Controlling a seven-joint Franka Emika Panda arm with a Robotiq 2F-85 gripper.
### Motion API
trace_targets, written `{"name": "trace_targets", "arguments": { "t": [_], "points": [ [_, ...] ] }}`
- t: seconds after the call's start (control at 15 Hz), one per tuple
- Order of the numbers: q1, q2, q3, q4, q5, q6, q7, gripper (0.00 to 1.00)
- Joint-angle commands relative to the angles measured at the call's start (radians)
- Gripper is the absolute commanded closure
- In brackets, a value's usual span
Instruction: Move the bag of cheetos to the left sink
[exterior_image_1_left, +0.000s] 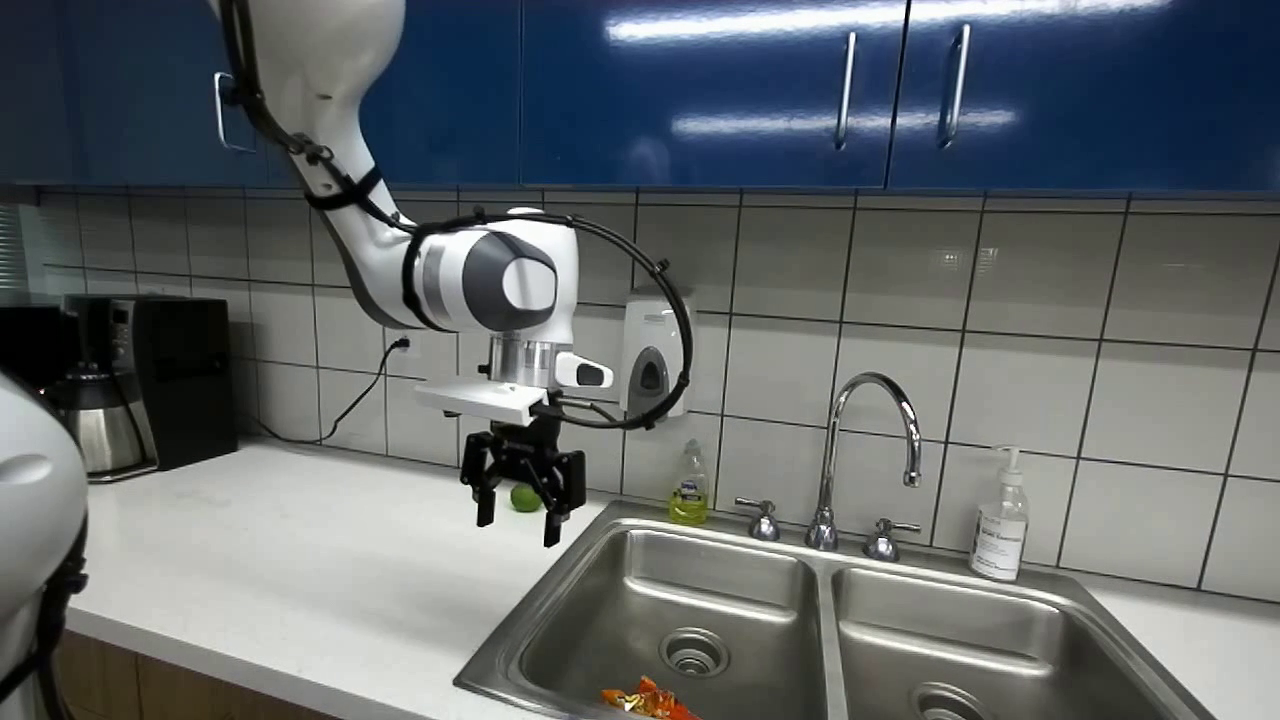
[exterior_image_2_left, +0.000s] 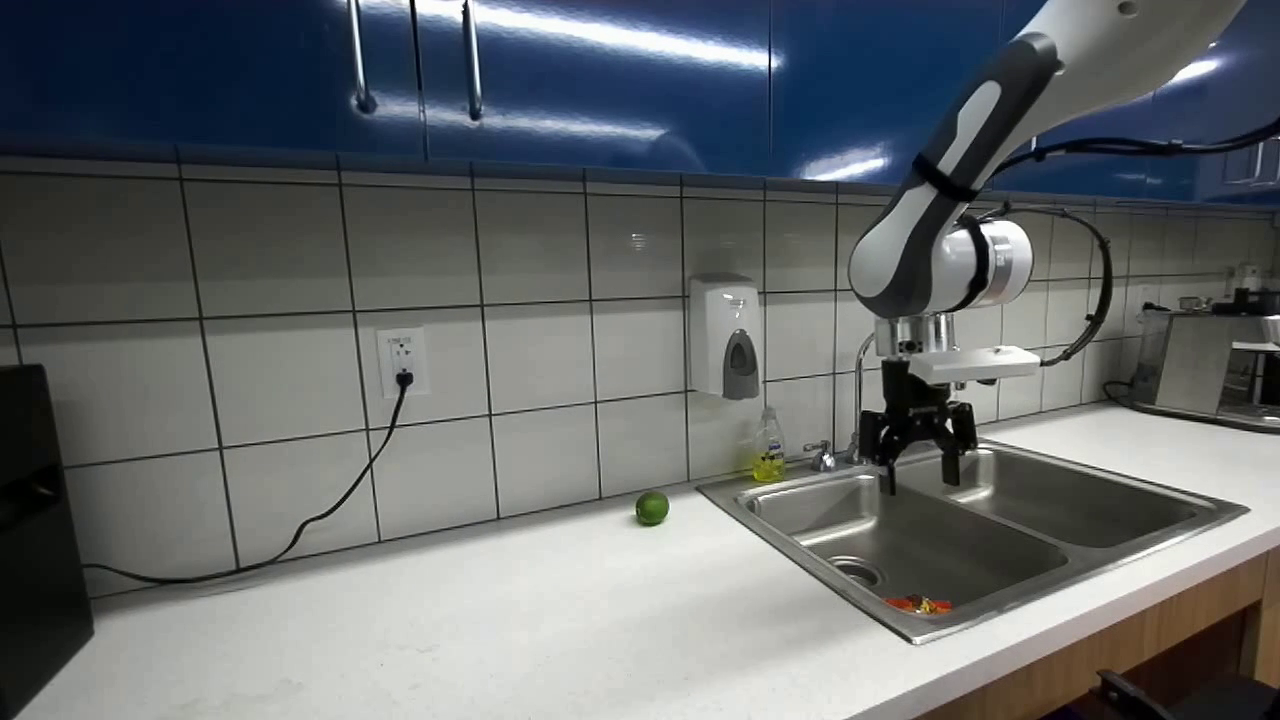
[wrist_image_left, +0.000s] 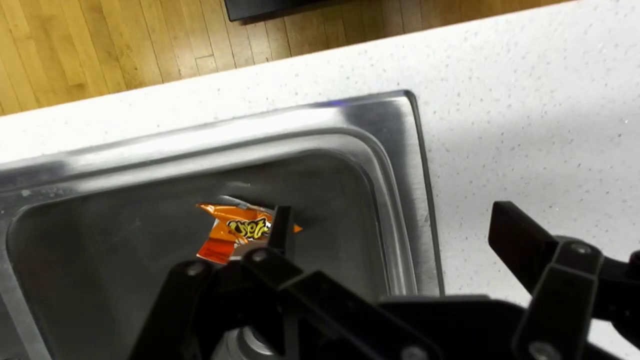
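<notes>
**See bag (wrist_image_left: 242, 227) in left sink (exterior_image_1_left: 630, 610), lower than gripper (exterior_image_1_left: 519, 530)**

Can read roughly "Chet" on bag in wrist view, cut off behind finger (wrist_image_left: 281, 230). Can't make out print on soap bottle (exterior_image_1_left: 688, 503) or pump bottle (exterior_image_1_left: 1000, 540). Can place bag near drain (exterior_image_1_left: 693, 652), well apart from gripper in both exterior views. See fingers spread wide.

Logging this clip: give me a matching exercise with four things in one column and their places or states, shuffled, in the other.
Things
1. crinkly orange Cheetos snack bag
2. small round green fruit
3. black two-fingered end effector
4. clear bottle of yellow liquid

Places or states
A. on the white countertop
B. hanging in the air, jaws apart
C. beside a chrome faucet handle
D. inside the left-hand rectangular steel basin

Pairs: 1-D; 2-A; 3-B; 4-C
</notes>
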Motion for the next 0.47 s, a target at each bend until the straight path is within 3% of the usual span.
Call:
{"name": "trace_targets", "arguments": {
  "t": [0.0,0.2,0.27,0.4],
  "points": [
    [0.005,-0.175,0.008,-0.092,-0.028,-0.113,0.022,0.0],
    [0.001,-0.275,0.013,-0.131,-0.032,-0.193,0.03,0.0],
    [0.007,-0.174,-0.002,-0.082,-0.004,-0.14,0.001,0.0],
    [0.007,-0.227,-0.001,-0.104,-0.004,-0.169,0.002,0.0]
  ]
}}
